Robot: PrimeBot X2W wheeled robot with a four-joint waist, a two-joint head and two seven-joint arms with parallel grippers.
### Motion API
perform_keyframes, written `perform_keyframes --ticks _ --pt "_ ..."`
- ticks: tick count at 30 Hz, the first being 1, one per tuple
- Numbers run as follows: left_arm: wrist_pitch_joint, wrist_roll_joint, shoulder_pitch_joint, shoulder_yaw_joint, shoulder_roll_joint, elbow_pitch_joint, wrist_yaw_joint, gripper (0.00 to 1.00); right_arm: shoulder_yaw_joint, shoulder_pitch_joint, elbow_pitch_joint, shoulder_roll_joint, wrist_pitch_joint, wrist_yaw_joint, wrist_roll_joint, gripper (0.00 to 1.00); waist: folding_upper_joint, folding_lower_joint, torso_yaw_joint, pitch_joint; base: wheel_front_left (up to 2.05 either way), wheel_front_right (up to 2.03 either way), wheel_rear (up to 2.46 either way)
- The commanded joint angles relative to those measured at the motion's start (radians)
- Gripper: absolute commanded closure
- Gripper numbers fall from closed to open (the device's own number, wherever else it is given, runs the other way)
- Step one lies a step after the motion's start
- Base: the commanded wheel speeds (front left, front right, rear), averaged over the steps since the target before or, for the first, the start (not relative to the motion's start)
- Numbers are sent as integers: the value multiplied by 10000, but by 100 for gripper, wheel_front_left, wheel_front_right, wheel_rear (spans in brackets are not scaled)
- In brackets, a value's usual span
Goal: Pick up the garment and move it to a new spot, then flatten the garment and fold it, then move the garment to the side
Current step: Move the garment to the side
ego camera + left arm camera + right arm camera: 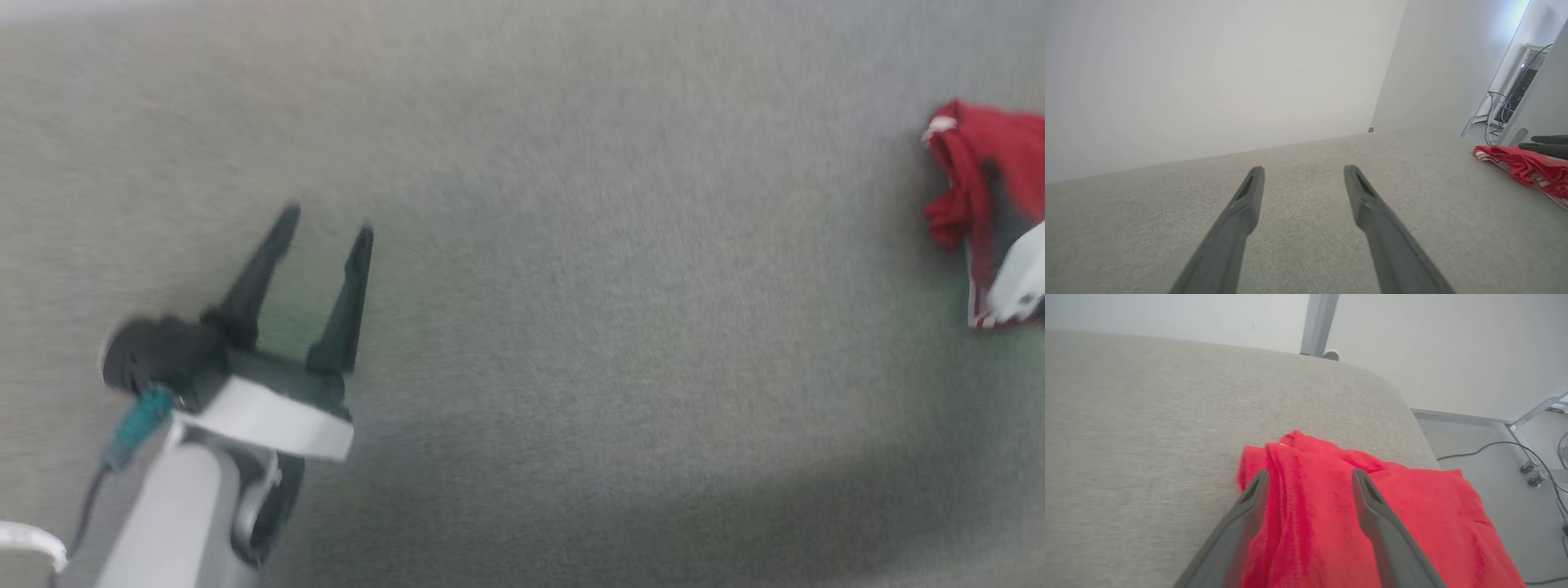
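The red garment (984,204) lies bunched at the far right of the grey upholstered surface (571,286), with striped trim showing at its lower edge. In the right wrist view the garment (1412,514) spreads under my right gripper (1310,477), whose fingers stand open over the red cloth; whether they touch it I cannot tell. My left gripper (326,224) hovers open at the lower left of the head view, far from the garment. The left wrist view has the left gripper (1302,171) open over bare fabric, with the garment (1527,167) at the right edge.
The surface's rounded corner and edge (1404,404) lie just beyond the garment; a drop to the floor with cables (1494,449) and a metal frame on casters (1531,424) follows. White walls (1208,81) stand behind the surface. Dark fingers (1547,145) show beyond the garment.
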Motion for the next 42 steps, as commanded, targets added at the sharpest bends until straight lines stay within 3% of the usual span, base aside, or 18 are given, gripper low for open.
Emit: perform_keyframes --ticks 1,10,20,29,42 --pt "-46 -13 251 57 -66 78 -15 0 119 229 -119 59 -103 -16 133 0 0 0 507 -891 0 0 0" --pt "-46 -80 1774 458 -718 771 -15 0 1481 2030 -1007 407 -998 -16 974 0 0 0 1478 -2417 0 0 0" --pt "-46 -151 3018 1059 -1004 995 -15 0 1709 3432 -1686 874 -1695 -16 1608 0 0 0 2223 -3517 0 0 0" --pt "-46 -13 3680 1415 -1064 822 -15 0 1108 4598 -3162 1084 -1782 -16 1368 0 0 0 2287 -4030 0 0 0" --pt "-46 178 4674 2181 -1267 -88 -16 0 -672 6619 -5359 1753 -1777 -14 379 0 0 0 2176 -4369 0 0 0"
